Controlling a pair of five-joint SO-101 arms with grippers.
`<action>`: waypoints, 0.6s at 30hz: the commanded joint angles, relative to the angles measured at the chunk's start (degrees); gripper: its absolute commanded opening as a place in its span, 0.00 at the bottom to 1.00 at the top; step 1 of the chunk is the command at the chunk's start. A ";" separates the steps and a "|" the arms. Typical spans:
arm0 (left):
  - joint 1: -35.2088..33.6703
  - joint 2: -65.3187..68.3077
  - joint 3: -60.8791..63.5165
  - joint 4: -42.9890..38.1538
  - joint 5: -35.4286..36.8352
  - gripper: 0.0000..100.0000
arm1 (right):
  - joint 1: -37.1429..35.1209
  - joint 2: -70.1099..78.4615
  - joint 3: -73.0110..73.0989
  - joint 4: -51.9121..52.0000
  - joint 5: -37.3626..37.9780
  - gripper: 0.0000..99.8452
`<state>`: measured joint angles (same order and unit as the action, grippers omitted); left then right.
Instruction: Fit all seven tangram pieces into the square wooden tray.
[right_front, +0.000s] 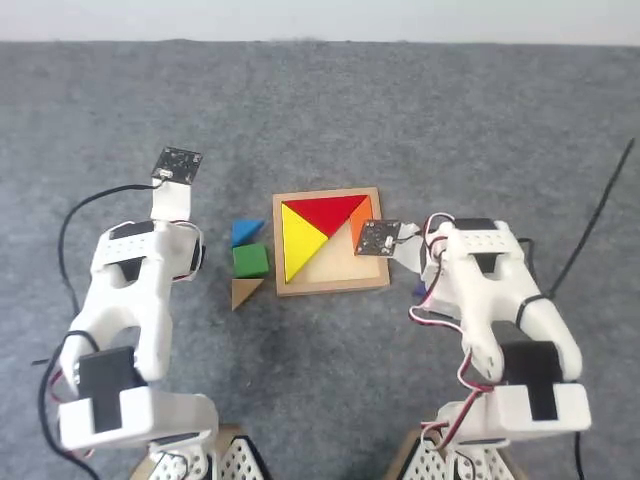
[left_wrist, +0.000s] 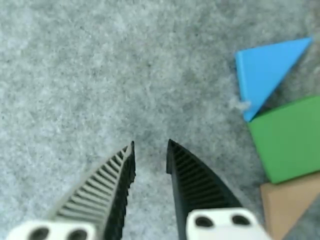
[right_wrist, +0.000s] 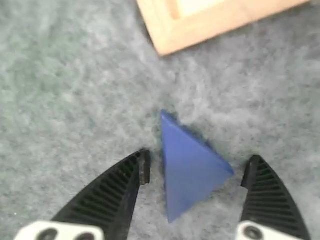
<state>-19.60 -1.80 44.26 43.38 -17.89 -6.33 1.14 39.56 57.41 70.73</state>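
Observation:
The square wooden tray (right_front: 330, 285) lies mid-table and holds a red triangle (right_front: 325, 212), a yellow triangle (right_front: 300, 243) and an orange triangle (right_front: 358, 232). To its left, on the carpet, lie a light blue triangle (right_front: 245, 232) (left_wrist: 265, 72), a green square (right_front: 250, 261) (left_wrist: 290, 137) and a tan triangle (right_front: 245, 291) (left_wrist: 287, 205). My left gripper (left_wrist: 150, 149) hovers over bare carpet left of them, slightly open with nothing in it. My right gripper (right_wrist: 199, 164) stands open astride a dark blue triangle (right_wrist: 192, 167) just off the tray's near right corner (right_wrist: 210, 25).
Grey carpet covers the table. The left arm (right_front: 140, 290) and right arm (right_front: 495, 290) flank the tray, with black cables (right_front: 590, 220) trailing at both sides. The right arm's wrist camera board (right_front: 378, 238) overhangs the tray's right edge.

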 joint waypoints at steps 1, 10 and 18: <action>-0.18 -3.34 -0.40 -0.97 -0.09 0.10 | 0.75 0.75 -3.52 0.66 0.53 0.30; -0.18 -3.34 -0.40 -0.97 -0.09 0.10 | 3.74 4.00 -7.38 1.01 0.53 0.18; -0.18 -3.34 -0.31 -0.97 -0.09 0.10 | 3.74 4.00 -7.38 1.01 0.53 0.22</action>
<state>-19.60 -1.80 44.26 43.38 -17.89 -3.78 5.01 33.41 57.85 70.99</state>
